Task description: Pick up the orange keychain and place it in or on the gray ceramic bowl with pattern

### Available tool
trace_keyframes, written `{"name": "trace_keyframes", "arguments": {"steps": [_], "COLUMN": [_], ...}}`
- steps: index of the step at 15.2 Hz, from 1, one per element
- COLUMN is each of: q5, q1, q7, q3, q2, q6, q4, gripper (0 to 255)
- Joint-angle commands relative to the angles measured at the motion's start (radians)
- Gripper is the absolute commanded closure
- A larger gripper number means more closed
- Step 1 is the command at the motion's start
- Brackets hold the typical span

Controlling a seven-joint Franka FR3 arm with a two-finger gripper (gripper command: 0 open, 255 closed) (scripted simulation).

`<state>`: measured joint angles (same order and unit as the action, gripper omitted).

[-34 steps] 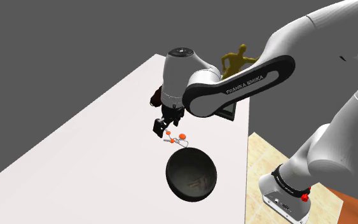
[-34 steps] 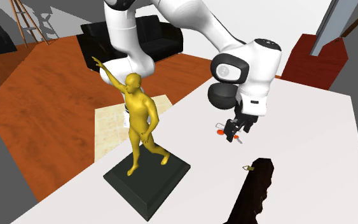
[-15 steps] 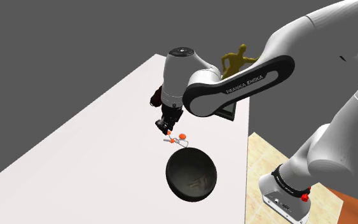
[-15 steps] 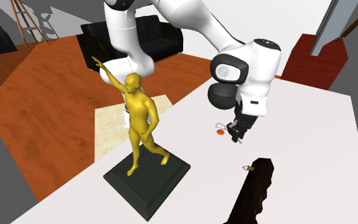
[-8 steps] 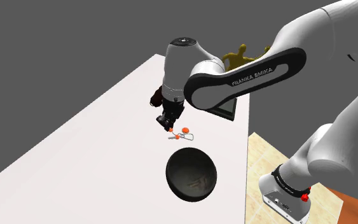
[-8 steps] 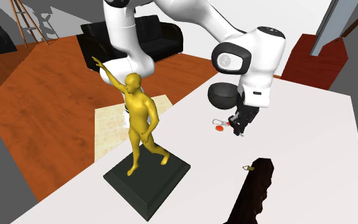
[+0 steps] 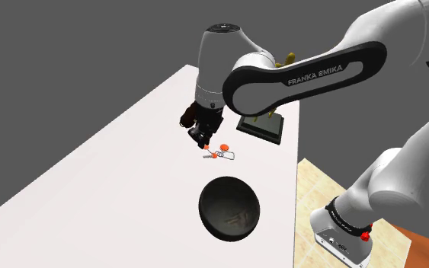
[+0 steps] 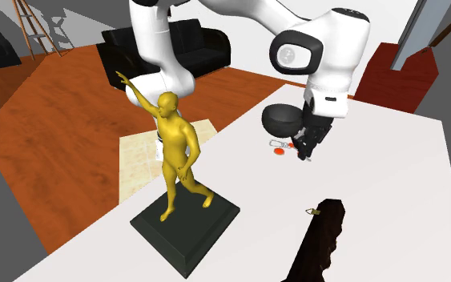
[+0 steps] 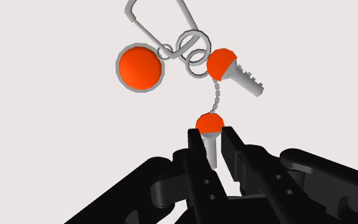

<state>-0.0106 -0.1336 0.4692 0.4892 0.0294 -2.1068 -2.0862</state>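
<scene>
A: Look down along the tool: its two black fingers are pressed in on a small grey key with an orange head. Clamped, though a gap shows beside the shaft.

B: And that key is one end of the keychain. A short beaded chain runs from it up to a second orange-headed key, then two silver rings, an orange disc and a silver clip, all spread out beyond the fingertips.

A: Over in the shoulder view, the keychain sits just beside the tool, above the white desk. Is it touching the surface or hanging free?

B: I can't tell from these angles.

A: The bowl?

B: Dark and glossy, standing upright on the desk, nearer the camera than the tool. The keychain is clearly apart from its rim, nothing inside it.

A: From the second exterior view, a golden statue with one arm raised stands on a dark square base near the desk's edge.

B: And a dark brown object rises in the foreground, well apart from the tool. A black sofa sits across the wooden floor behind.
</scene>
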Motion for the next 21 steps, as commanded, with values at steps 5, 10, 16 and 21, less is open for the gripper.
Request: {"name": "trace_keyframes", "arguments": {"steps": [5, 10, 16, 21], "q5": [0.016, 0.026, 0.034, 0.080], "q1": [0.003, 0.004, 0.006, -0.030], "q7": [-0.012, -0.019, -0.025, 0.027], "q3": [-0.002, -0.004, -0.006, 0.027], "q2": [-0.030, -0.050, -0.067, -0.154], "q6": [0.077, 0.142, 0.221, 0.229], "q4": [0.050, 0.097, 0.162, 0.094], "gripper": [255, 255, 255, 255]}}
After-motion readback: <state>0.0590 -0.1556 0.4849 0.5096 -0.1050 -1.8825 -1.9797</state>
